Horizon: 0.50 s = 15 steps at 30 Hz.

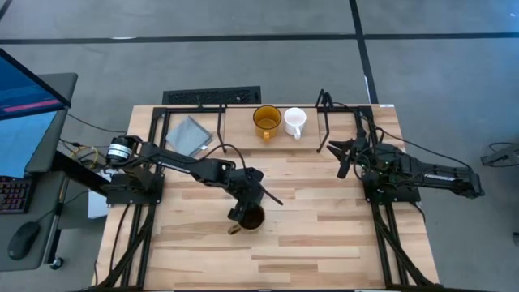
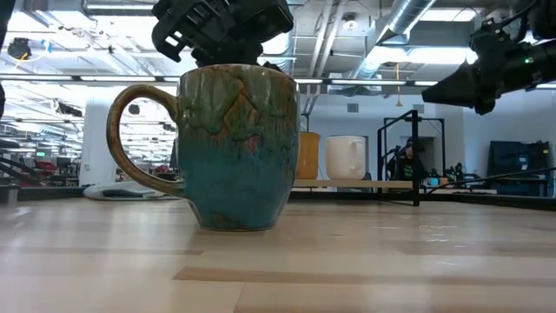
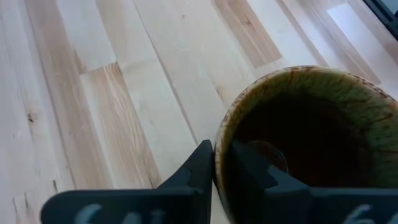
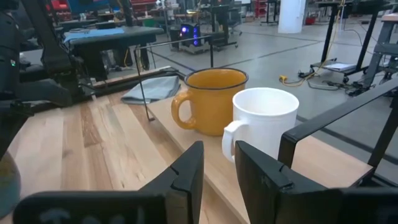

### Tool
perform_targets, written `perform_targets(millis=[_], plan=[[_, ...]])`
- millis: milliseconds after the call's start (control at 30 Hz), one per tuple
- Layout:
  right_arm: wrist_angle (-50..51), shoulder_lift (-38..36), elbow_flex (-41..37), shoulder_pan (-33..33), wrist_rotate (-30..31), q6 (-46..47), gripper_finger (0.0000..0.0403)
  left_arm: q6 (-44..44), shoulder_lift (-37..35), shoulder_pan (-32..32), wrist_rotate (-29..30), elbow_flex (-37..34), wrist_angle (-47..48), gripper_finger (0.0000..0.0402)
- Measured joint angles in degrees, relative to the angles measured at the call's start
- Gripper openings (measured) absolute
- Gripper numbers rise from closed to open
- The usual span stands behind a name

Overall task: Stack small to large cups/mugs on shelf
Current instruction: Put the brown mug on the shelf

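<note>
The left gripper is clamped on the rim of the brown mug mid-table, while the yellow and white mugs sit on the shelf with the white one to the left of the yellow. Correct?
Not quite. In the high view the white mug sits to the right of the yellow mug, not left. The rest holds: the left gripper grips the brown mug rim mid-table, and both others are on the shelf.

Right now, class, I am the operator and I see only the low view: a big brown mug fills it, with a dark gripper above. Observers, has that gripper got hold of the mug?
Observer: Yes. In the left wrist view the left gripper has one finger inside the brown mug and one outside, pinching its rim.
Operator: Where are the other mugs?
Observer: The yellow mug and white mug stand side by side on the shelf at the far edge.
Operator: And the right arm?
Observer: The right gripper waits off to the right of those mugs, holding nothing.
</note>
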<state>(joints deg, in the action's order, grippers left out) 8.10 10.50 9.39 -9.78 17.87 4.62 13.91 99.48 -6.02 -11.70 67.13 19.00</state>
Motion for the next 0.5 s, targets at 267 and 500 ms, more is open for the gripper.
perform_targets(millis=[267,500], plan=[[0.7,0.0,0.0,0.0,0.0,-0.1,0.0113,-3.2,0.0,0.0,1.8,0.0,0.0,0.0020],[1.3,0.0,0.0,0.0,0.0,-0.1,0.0113,-12.2,-0.1,0.1,4.3,0.1,1.1,0.0019]])
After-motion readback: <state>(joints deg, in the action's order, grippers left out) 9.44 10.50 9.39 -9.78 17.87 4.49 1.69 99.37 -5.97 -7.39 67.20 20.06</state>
